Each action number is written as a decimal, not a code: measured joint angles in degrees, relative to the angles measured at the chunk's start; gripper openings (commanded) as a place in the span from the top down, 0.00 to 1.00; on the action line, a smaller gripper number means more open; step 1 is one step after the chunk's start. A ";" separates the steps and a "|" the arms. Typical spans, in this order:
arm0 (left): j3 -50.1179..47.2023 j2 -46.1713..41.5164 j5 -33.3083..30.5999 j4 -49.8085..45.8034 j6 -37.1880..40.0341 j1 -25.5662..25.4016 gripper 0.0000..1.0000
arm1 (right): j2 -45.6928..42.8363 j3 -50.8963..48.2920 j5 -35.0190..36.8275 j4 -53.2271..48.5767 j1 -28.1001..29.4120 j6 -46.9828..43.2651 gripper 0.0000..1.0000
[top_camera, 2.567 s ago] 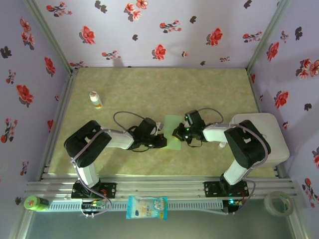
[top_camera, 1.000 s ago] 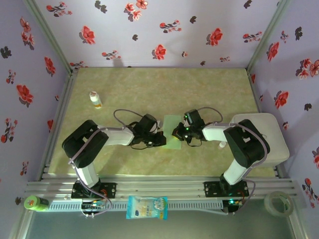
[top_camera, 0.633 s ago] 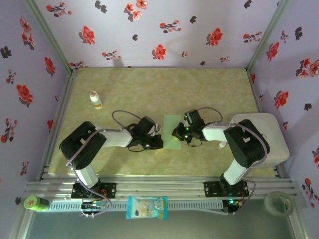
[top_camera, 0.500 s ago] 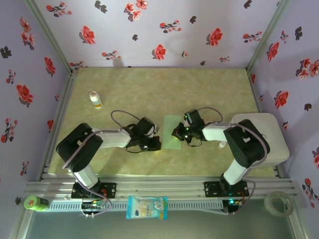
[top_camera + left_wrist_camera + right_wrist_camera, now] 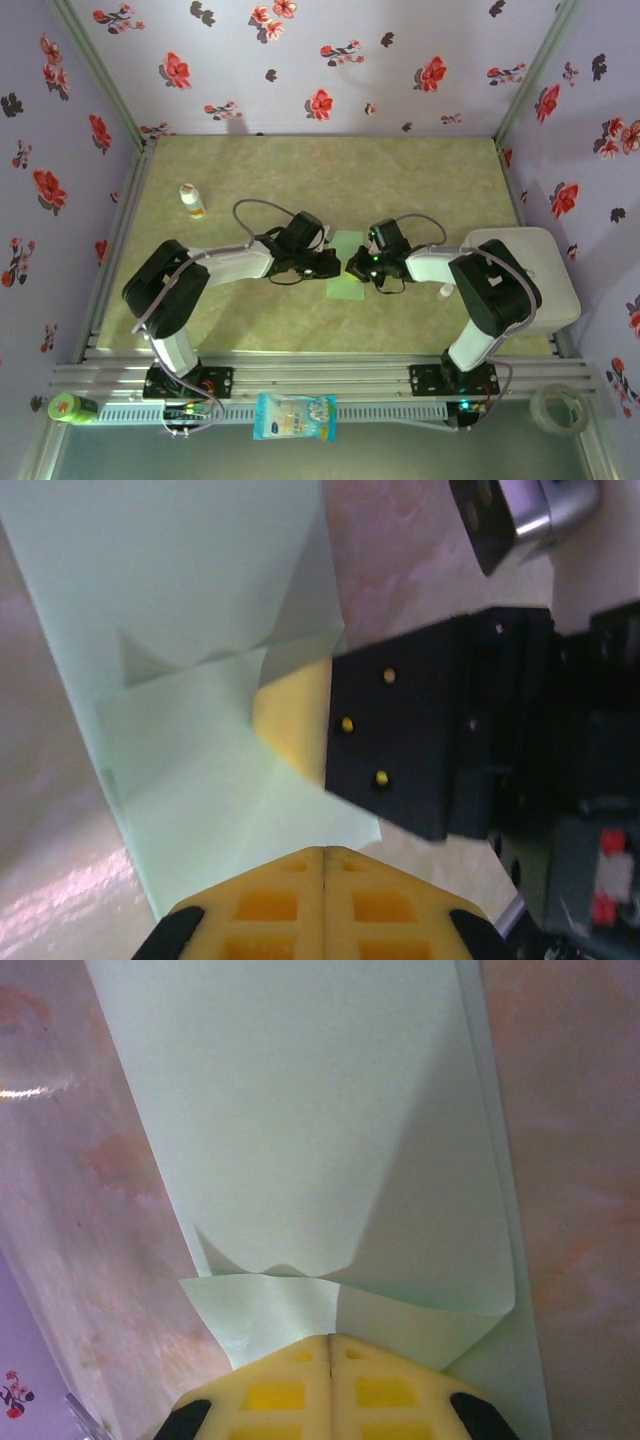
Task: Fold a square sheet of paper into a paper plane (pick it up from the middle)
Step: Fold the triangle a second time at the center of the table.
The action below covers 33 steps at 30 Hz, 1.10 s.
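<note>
presently, item one: the square sheet of paper, pale mint green, lying flat on the table a little to the left of the white box, with a gap of bare table between them. in the left wrist view the sheet is already doubled over on itself, with slanting creases and a loose flap; in the right wrist view the paper shows stacked layers and a puckered edge near my fingertips. i judge it an early fold, not yet a dart. item two: my left gripper, on the side of the sheet away from the white box, jaws together with only a seam between the yellow tips; the same gripper is moving, lifted above the paper, not pinning the layers. item three: my right gripper, on the side of the sheet nearest the white box, jaws likewise together, tips down on the folded corner; its yellow pad bears on the flap, i think to hold the crease while the other side is worked. whether this gripper pinches a layer or merely presses on it, i cannot tell. item four: a small white bottle, well to the far left of the white box, clear of the work.
</note>
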 measured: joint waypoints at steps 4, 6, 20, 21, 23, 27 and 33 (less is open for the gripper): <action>1.01 3.76 0.02 -0.02 0.46 0.00 1.00 | -0.09 0.02 0.15 -0.20 0.00 -0.17 1.00; 1.01 5.25 0.09 -0.07 0.68 0.00 1.00 | -0.28 0.02 0.42 -0.50 0.00 -0.17 1.00; -1.64 6.95 0.72 4.50 -0.11 0.07 1.00 | -2.78 6.03 4.26 -13.42 -0.02 -6.23 0.98; -1.84 6.88 0.72 4.90 -0.35 0.07 1.00 | -3.78 6.36 4.42 -13.94 -0.02 -6.62 0.99; -2.16 6.86 0.81 5.57 -0.74 0.07 1.00 | -5.27 6.34 4.26 -13.97 0.07 -6.64 1.00; -3.13 6.71 0.83 7.39 -1.86 0.07 1.00 | -3.78 6.25 3.39 -12.55 1.40 -6.12 1.00; -3.50 6.60 0.83 8.02 -2.23 0.07 1.00 | -0.09 3.87 2.43 -8.55 1.33 -3.45 1.00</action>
